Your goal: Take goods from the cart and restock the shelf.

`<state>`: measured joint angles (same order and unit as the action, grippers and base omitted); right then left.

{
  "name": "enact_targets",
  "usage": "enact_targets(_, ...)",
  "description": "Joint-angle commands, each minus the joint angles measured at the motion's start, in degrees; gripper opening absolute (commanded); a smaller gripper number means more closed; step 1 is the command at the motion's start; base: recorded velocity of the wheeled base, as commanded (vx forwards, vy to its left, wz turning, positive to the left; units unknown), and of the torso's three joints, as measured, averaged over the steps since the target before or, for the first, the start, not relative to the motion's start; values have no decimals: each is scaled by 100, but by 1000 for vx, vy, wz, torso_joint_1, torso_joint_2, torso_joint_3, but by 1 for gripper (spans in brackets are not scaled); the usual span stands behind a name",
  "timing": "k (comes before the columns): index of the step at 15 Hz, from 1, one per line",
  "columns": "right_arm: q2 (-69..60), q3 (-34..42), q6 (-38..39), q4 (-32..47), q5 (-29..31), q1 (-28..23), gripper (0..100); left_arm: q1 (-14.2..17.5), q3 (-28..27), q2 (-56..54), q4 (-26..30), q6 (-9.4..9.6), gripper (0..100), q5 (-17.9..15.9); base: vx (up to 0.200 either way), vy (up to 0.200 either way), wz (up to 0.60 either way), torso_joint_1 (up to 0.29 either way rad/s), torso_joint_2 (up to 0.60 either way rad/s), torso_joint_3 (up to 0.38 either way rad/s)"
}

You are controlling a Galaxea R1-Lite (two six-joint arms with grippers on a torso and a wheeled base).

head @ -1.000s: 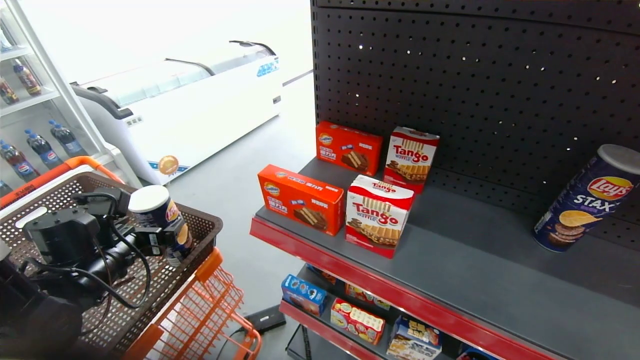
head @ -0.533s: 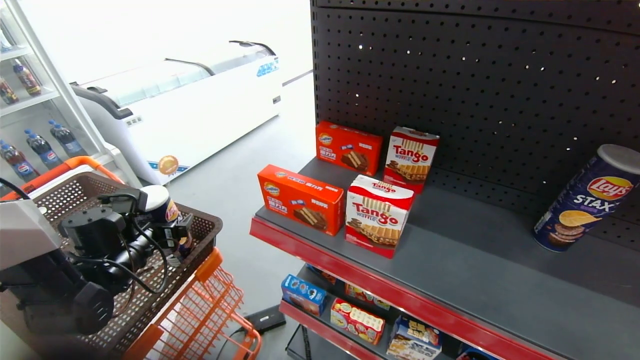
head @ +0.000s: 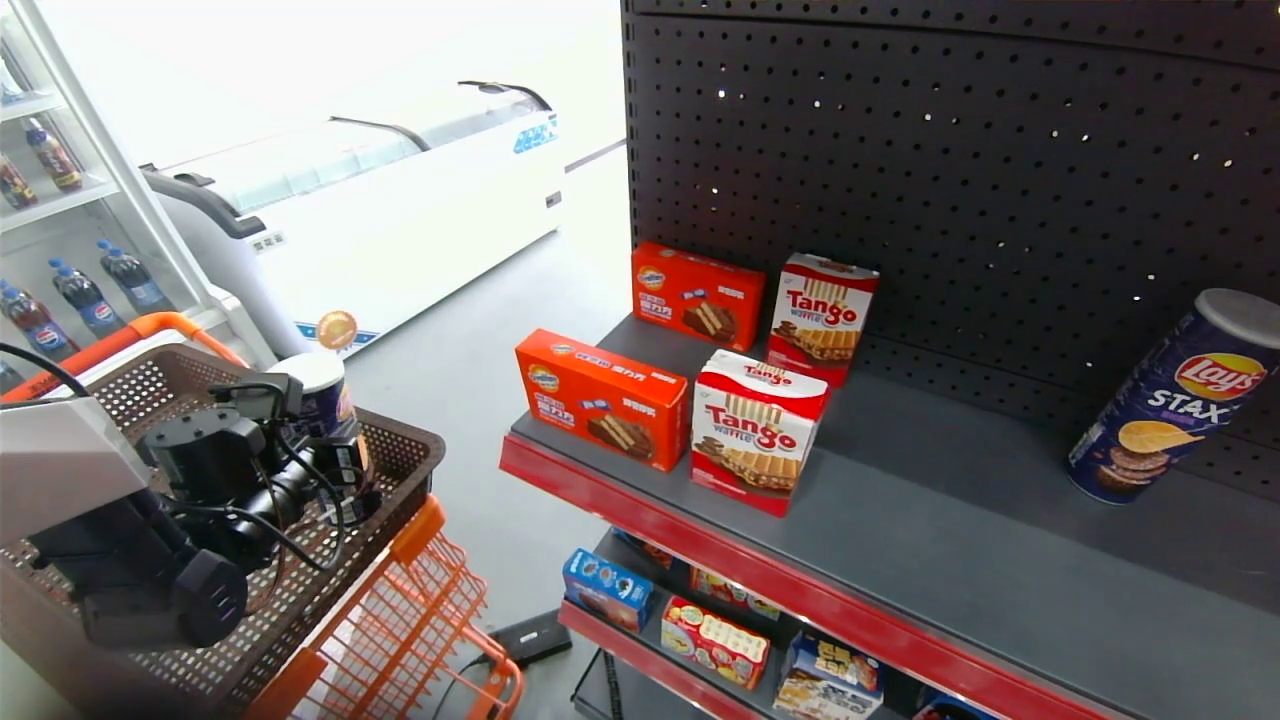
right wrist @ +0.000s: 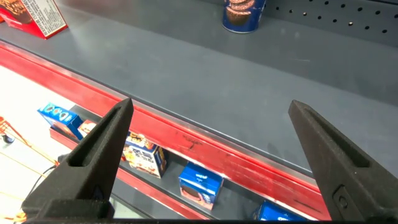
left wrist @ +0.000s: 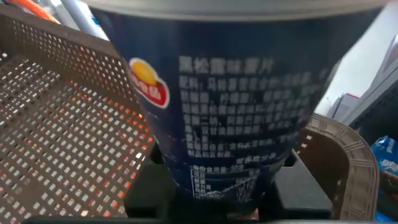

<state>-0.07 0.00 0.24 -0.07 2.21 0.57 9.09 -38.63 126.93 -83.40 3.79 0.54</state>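
The left hand [head: 335, 450] is closed on the chip can [head: 318, 405], which is still upright in the brown basket [head: 405, 440] of the cart [head: 440, 590], not yet lifted clear of the basket rim. The right hand [right wrist: 214, 162] is empty, jaws wide apart, near the front edge of the shelf [head: 950, 520]. Open shelf room lies between the wafer boxes [head: 755, 430] and the shelved can [head: 1170, 400].

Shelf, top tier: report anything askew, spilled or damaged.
Nothing plainly stands out. The orange boxes and wafer boxes stand upright, undamaged, at the shelf's left end. The chips can stands alone by the pegboard farther right; it looks tilted in the head view, perhaps only from the camera's angle.
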Motion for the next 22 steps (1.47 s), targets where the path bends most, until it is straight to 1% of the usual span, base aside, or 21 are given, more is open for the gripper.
enact_targets(1, 7, 0, 2, -1, -1, 4, 100, -4, -92, -133, -1, -1, 0, -10, 0, 0, 0, 0, 0, 0)
enact_targets(3, 7, 0, 2, -1, -1, 4, 100, -13, -435, -494, 95, 25, 0, -36, 0, 0, 0, 0, 0, 0)
enact_targets(4, 7, 0, 2, -1, -1, 4, 100, -66, -619, -669, 192, 34, 0, -80, 0, 0, 0, 0, 0, 0)
enact_targets(6, 7, 0, 2, -1, -1, 4, 100, -127, -988, -1249, 1053, 43, 0, -229, 0, 0, 0, 0, 0, 0)
enact_targets(8, 7, 0, 2, -1, -1, 4, 100, -277, -1217, -1935, 1880, 34, 0, -625, 0, 0, 0, 0, 0, 0)
enact_targets(9, 7, 0, 2, -1, -1, 4, 100, -373, -1445, -2137, 2082, 16, 0, -713, 0, 0, 0, 0, 0, 0)
enact_targets(10, 7, 0, 2, -1, -1, 4, 100, -488, -1691, -2251, 2222, 16, 0, -722, 0, 0, 0, 0, 0, 0)
enact_targets(11, 7, 0, 2, -1, -1, 4, 100, -619, -1762, -2454, 2407, 16, 0, -722, 0, 0, 0, 0, 0, 0)
enact_targets(12, 7, 0, 2, -1, -1, 4, 100, -822, -1762, -2770, 2723, 8, 0, -722, 0, 0, 0, 0, 0, 0)
enact_targets(13, 7, 0, 2, -1, -1, 4, 100, -1112, -1709, -3253, 3374, -19, 0, -739, 0, 0, 0, 0, 0, 0)
enact_targets(14, 7, 0, 2, -1, -1, 4, 100, -1252, -1674, -3658, 3919, -63, 0, -757, 0, 0, 0, 0, 0, 0)
enact_targets(15, 7, 0, 2, -1, -1, 4, 100, -1393, -1393, -3877, 4077, -45, 0, -801, 0, 0, 0, 0, 0, 0)
enact_targets(16, 7, 0, 2, -1, -1, 4, 100, -1498, -1138, -4000, 4121, -45, 0, -889, 0, 0, 0, 0, 0, 0)
enact_targets(17, 7, 0, 2, -1, -1, 4, 100, -1788, -857, -4282, 4103, -54, 0, -1231, 0, 0, 0, 0, 0, 0)
enact_targets(18, 7, 0, 2, -1, -1, 4, 100, -1955, -777, -4299, 4103, -54, 0, -1477, 0, 0, 0, 0, 0, 0)
enact_targets(19, 7, 0, 2, -1, -1, 4, 100, -2096, -619, -4326, 4138, -98, 0, -1521, 0, 0, 0, 0, 0, 0)
enact_targets(20, 7, 0, 2, -1, -1, 4, 100, -2289, -505, -4326, 4130, -98, 0, -1601, 0, 0, 0, 0, 0, 0)
enact_targets(21, 7, 0, 2, -1, -1, 4, 100, -2412, -470, -4326, 4086, -98, 0, -1697, 0, 0, 0, 0, 0, 0)
enact_targets(22, 7, 0, 2, -1, -1, 4, 100, -2439, -461, -4326, 4086, -98, 0, -1750, 0, 0, 0, 0, 0, 0)
